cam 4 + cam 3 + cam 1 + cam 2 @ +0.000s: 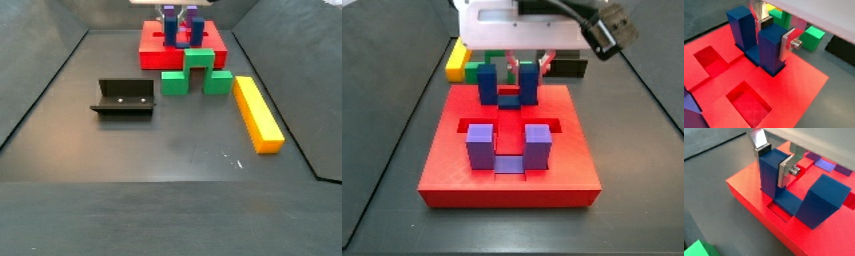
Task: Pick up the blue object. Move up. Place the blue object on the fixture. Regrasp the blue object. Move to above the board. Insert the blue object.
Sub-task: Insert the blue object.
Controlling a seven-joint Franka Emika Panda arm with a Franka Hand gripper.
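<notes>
Wrist views both show the hand (773, 31) closed on one prong of the blue object (757, 42), its silver fingers (786, 169) pressed flat against either side of that prong. The block stands prongs up, and its base sits down in a recess of the red board (797, 82), so the step in hand looks like the last one, the insertion, and it seems nearly or fully done. In a side view the blue object (509, 86) is at the board's (509, 185) far end, with the purple block (508, 146) seated in the nearer recess. The fixture (123, 98) stands bare on the worktop, well apart from the board, and the green block (198, 80) and yellow bar (257, 113) lie just in front of the board. Whether the base is fully bottomed out cannot be told. Next, I judge, the hand should press straight down if any gap remains, then open and lift clear without dragging the prong sideways.
</notes>
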